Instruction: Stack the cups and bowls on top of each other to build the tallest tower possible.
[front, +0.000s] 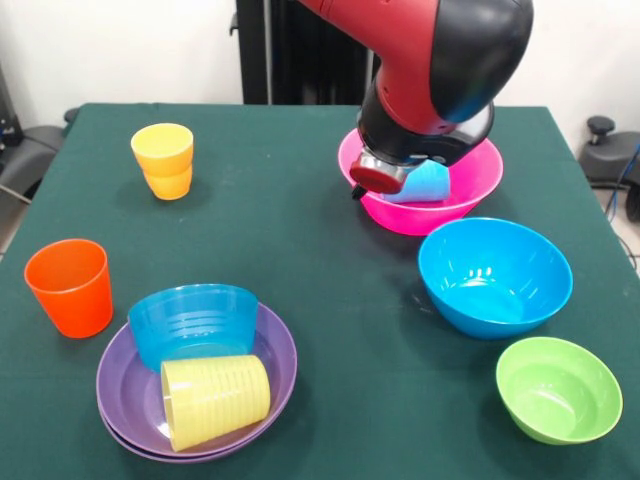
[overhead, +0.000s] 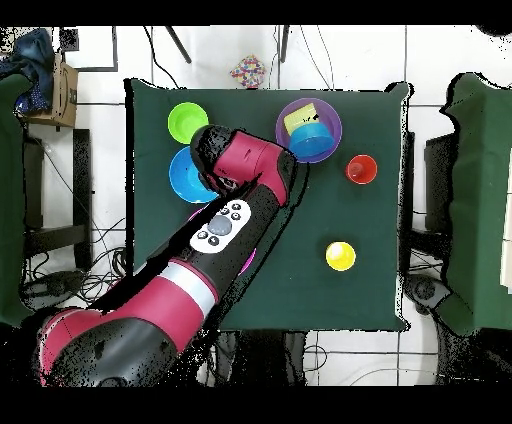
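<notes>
Table (front: 300, 200) is covered in dark green cloth, pieces scattered, no tower built yet as far as I can judge. Red and black arm (front: 440, 60) drops in from the top of the front view, its wrist bent low over the big pink bowl (front: 480, 180) at upper right; gripper (front: 385, 178) is buried behind the wrist body, so can't tell whether the fingers are open or clamped. A light blue cup (front: 428, 185) lies tilted inside the pink bowl right at the gripper, likely being picked or dropped there, unclear which. Big blue bowl (front: 495, 275) sits just below the pink one, empty, a likely base. Two purple bowls (front: 280, 370) are nested at lower left, holding a small blue bowl (front: 195, 322) tipped on its side and a ribbed pale yellow cup (front: 215, 400) lying on its side, so these need righting. Small green bowl (front: 558, 388) is at lower right, upright. Orange cup (front: 70, 285) stands at left. One amber-yellow cup stands at upper left.
</notes>
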